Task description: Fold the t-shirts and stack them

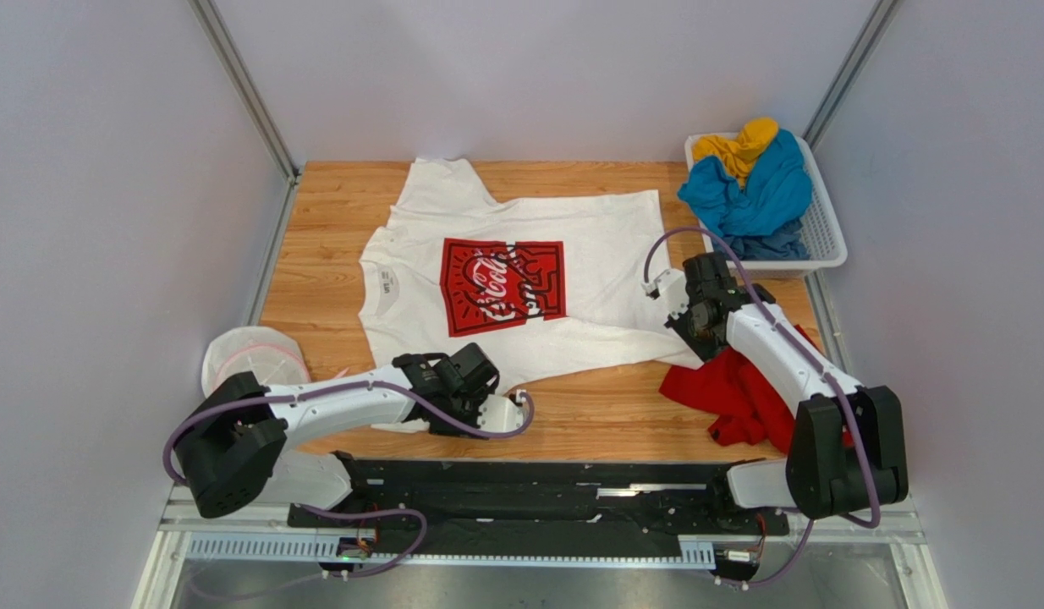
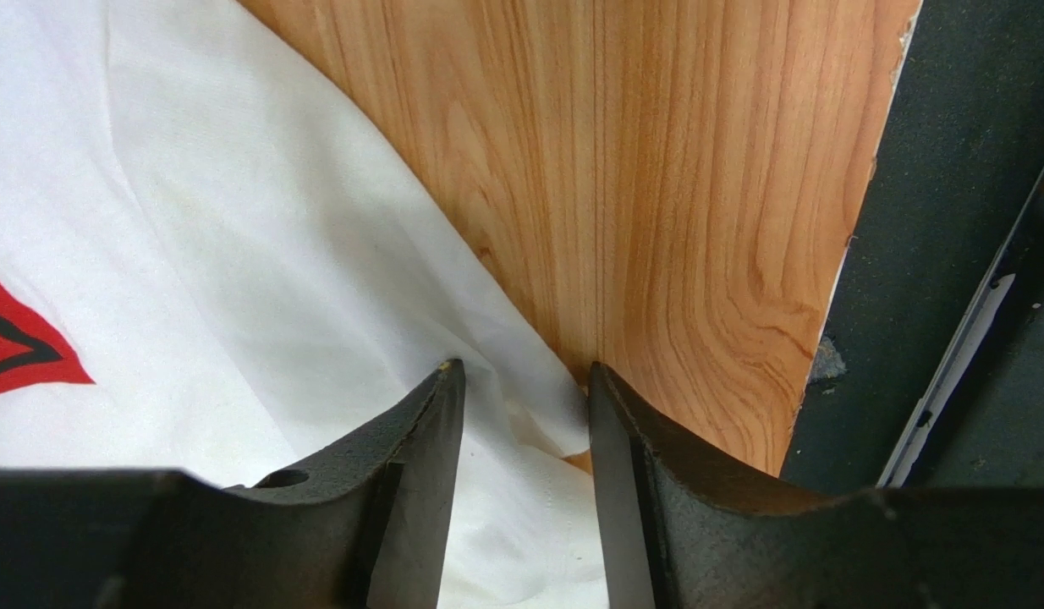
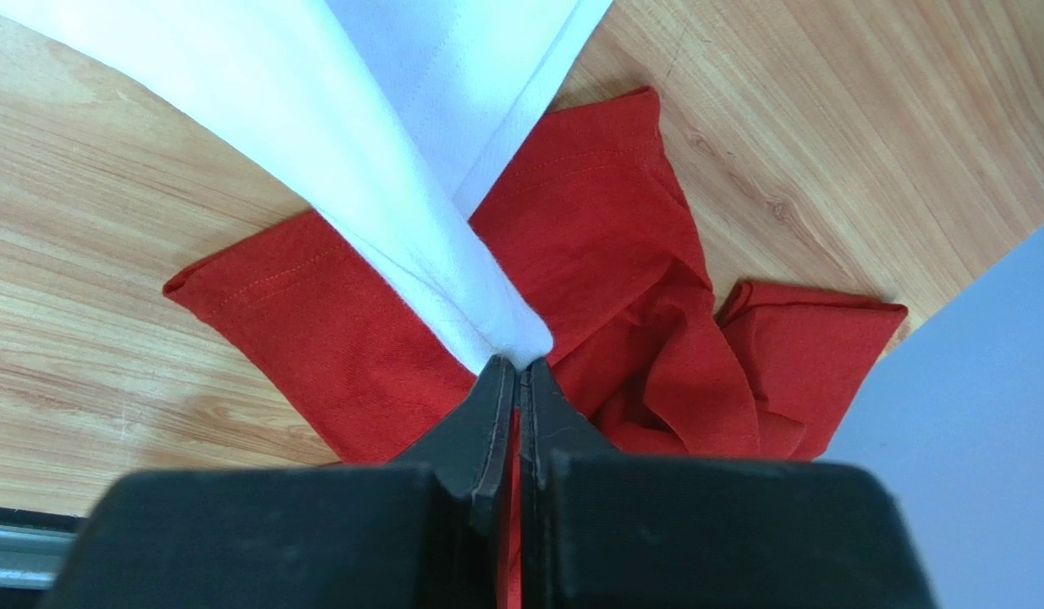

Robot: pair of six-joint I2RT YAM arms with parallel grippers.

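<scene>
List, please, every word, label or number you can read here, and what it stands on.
"Coca-Cola", probably: sideways white script on the red print of the white t-shirt.
Neck label of that shirt: too small to read.
Nothing else bears text.

Robotics lab test cell. Closed in by plain pale grey panel walls (image 1: 108, 190) on slim metal corner posts (image 1: 241, 83) at 11 and 1 o'clock. Light wood-grain tabletop (image 1: 337, 216) at centre, with a large white cloth t-shirt (image 1: 591, 241) spread on it. White-and-black robot arms at 7 o'clock (image 1: 337, 400) and 4 o'clock (image 1: 775, 349), trailing loose purple cables (image 1: 673, 232). Bolted at 6 o'clock to a black mounting rail (image 1: 527, 489) on aluminium framing (image 1: 553, 548).
</scene>
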